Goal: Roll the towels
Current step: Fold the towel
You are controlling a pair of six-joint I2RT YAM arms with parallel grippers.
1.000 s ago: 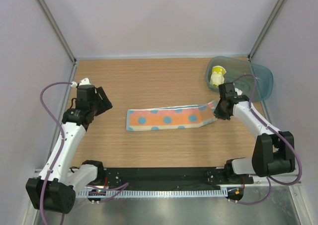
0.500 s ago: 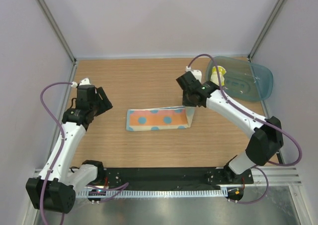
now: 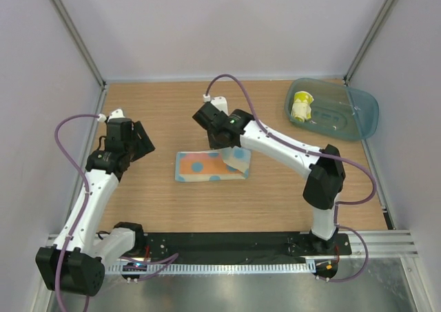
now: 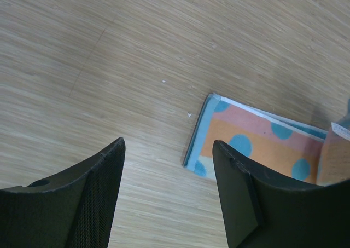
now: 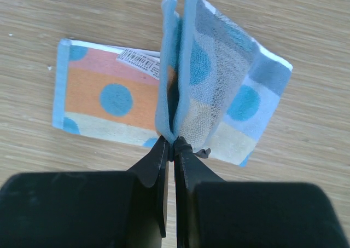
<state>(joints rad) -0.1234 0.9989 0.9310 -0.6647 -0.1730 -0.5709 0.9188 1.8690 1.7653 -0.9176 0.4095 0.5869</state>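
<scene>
Where right gripper [image 5: 171, 145] pinches blue towel [image 5: 104, 97], label [image 5: 139, 61] half-hidden.

The blue-orange dotted towel [image 3: 200, 166] lies half folded; yellow towel [image 3: 301, 106] sits bundled.

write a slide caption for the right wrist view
Right gripper pinching the raised end of a thin orange and light blue dotted towel
</scene>
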